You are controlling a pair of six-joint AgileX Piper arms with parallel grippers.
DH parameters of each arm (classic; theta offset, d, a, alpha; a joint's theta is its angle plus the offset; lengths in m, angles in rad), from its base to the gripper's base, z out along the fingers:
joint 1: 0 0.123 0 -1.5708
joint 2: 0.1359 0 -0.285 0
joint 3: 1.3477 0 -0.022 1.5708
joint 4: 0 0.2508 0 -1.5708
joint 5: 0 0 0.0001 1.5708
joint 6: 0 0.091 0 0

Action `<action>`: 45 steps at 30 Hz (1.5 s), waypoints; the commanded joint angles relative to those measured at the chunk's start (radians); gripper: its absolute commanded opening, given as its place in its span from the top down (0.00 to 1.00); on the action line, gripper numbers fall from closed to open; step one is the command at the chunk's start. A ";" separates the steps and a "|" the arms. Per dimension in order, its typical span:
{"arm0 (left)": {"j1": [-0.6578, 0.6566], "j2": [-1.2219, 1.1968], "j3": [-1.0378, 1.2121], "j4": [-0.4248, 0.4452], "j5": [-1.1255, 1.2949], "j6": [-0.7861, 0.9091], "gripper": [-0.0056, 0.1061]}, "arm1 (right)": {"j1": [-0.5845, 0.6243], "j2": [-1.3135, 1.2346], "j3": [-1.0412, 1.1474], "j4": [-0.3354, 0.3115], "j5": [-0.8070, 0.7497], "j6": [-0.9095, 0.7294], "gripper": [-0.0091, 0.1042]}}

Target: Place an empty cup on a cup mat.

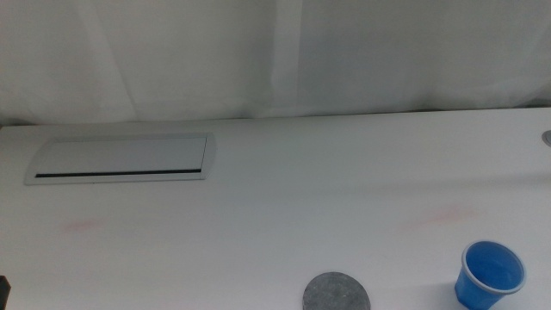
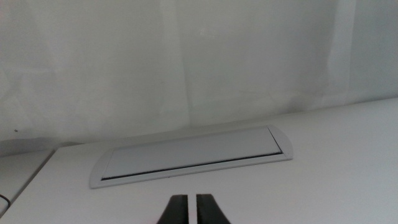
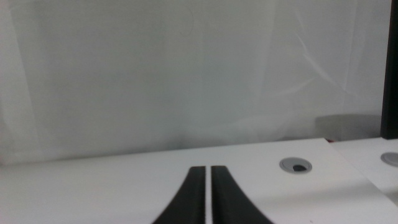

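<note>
Middle view: cup (image 1: pixel 490 274) upright right of cup mat (image 1: pixel 337 293).

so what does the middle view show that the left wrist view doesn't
Only the middle view shows the cup, upright and empty near the right front of the table, and the cup mat beside it, apart from it. Only the left wrist view shows the left gripper close up, its jaws nearly shut on nothing. Both show the white panel with its dark slot, the table and the white backdrop.
</note>
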 commanded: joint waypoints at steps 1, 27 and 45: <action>-0.006 -0.022 0.018 -0.009 0.002 -0.004 0.98 | 0.002 -0.008 0.040 -0.005 -0.030 -0.002 0.81; -0.006 -0.022 0.018 -0.009 0.025 -0.004 0.98 | 0.002 -0.008 -0.237 0.152 0.241 0.017 0.01; -0.006 -0.022 0.018 -0.009 0.025 0.019 0.98 | 0.002 0.377 -0.848 0.093 0.975 0.022 0.01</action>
